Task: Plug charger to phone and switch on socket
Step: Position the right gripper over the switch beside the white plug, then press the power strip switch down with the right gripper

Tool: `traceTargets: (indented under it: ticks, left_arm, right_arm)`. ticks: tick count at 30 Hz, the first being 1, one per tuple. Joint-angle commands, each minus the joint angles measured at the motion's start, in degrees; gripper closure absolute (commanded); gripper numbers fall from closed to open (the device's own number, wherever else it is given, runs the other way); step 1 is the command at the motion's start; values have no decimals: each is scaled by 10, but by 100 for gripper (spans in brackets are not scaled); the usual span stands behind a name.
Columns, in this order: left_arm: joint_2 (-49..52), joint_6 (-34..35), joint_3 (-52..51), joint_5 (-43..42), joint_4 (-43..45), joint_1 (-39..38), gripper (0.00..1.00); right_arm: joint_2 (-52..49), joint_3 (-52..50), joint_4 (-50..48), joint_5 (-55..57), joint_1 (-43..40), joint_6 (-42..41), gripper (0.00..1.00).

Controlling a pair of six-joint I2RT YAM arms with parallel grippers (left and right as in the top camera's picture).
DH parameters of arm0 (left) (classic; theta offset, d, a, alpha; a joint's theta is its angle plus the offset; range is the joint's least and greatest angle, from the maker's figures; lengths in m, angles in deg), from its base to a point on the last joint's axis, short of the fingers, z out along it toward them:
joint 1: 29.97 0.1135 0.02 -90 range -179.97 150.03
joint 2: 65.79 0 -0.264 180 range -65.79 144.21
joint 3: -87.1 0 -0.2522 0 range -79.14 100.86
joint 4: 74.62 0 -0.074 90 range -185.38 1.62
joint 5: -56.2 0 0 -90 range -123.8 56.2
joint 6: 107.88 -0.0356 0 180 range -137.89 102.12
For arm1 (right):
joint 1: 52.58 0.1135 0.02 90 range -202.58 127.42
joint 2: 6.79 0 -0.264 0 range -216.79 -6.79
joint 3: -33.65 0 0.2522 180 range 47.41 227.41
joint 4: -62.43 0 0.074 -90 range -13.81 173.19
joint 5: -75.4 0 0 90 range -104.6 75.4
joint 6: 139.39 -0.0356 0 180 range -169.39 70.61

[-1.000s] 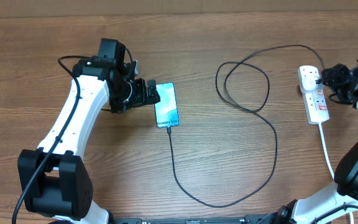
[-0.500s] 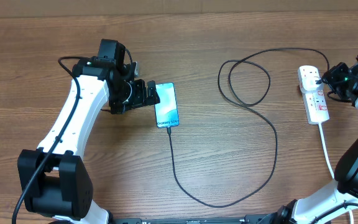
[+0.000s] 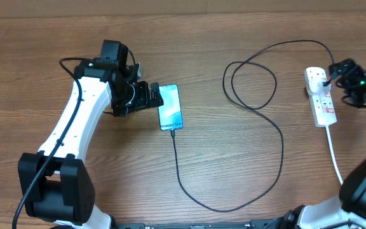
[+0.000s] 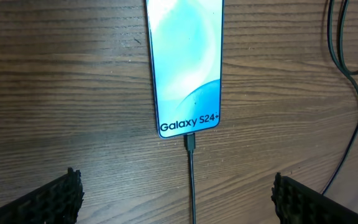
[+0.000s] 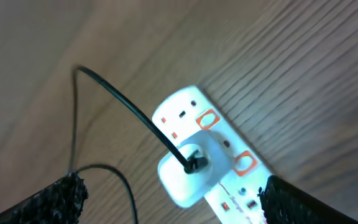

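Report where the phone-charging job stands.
Done: the charger tip sits in the phone, and its other end is plugged into the socket. In hand: the open right gripper hovers at that plugged end, holding nothing; the left gripper is open beside the phone. Left: the socket's switch, whose state I cannot tell from here.

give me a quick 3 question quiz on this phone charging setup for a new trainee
1. True or false: the black cable is plugged into the phone.
2. Which gripper is beside the power strip? A) left B) right
3. Fill in: the phone's screen reads "Galaxy ____".
Key: 1 true; 2 B, the right gripper, jaws open; 3 S24+.
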Motion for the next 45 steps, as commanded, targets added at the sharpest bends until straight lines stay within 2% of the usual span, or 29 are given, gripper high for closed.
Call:
traceTargets:
  ticks: [1,5,6,7,8,9,10,11,34,45]
  left_arm:
    - [-14,-15,10,0,3,-2,0]
    - [-14,-15,10,0,9,-2,0]
    - [-14,-15,10,0,10,-2,0]
    - [-14,-15,10,0,12,-2,0]
    - [-14,-15,10,-1,13,-2,0]
    - [-14,-15,10,-1,14,-2,0]
    - [-14,-15,10,-1,14,-2,0]
    - [-14,-15,10,-1,14,-2,0]
    - [-14,-15,10,-1,19,-4,0]
    - [-14,-15,10,-1,22,-4,0]
  right_arm:
    - [34,1,13,9,-38,5,6]
    - [26,-3,15,2,-64,5,5]
    - [22,-4,14,2,-65,3,10]
    - [18,-4,14,3,-65,3,27]
    - [12,-5,14,3,-65,3,57]
    - [6,-5,14,3,-65,3,76]
    - [-1,-5,14,3,-63,3,90]
    - [-8,-5,14,3,-63,3,96]
    - [-112,-7,-1,-10,-14,3,96]
    - [-118,-7,-15,-1,-11,3,96]
